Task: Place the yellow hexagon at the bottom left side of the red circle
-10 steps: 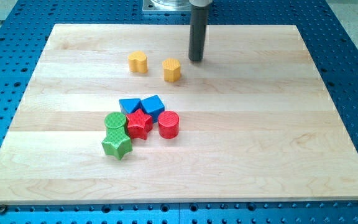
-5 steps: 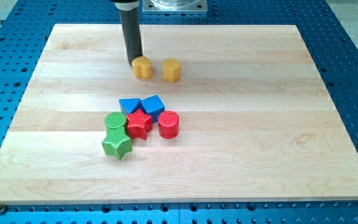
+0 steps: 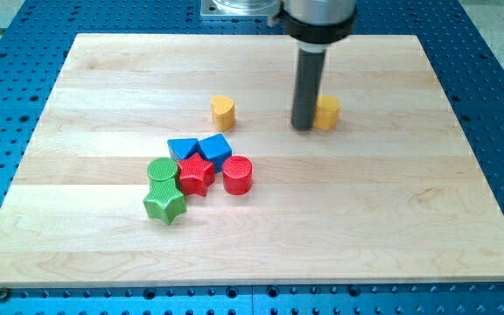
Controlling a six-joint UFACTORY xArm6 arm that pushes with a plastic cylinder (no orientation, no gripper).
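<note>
The yellow hexagon (image 3: 328,113) lies at the upper right of the middle of the board, partly hidden behind the rod. My tip (image 3: 304,128) rests on the board, touching or nearly touching the hexagon's left side. The red circle (image 3: 237,175) stands at the centre of the board, well down and left of the hexagon. A second yellow block (image 3: 223,111), seemingly heart-shaped, sits to the left of the tip, above the cluster.
A cluster sits left of the red circle: a red star (image 3: 196,174), two blue blocks (image 3: 183,148) (image 3: 215,147) above it, a green circle (image 3: 161,171) and a green star (image 3: 164,205) at the lower left. The wooden board (image 3: 409,219) lies on a blue perforated table.
The rod swung from the left yellow block over to the right. The yellow hexagon has moved right and slightly down. The other yellow block has moved right and down.
</note>
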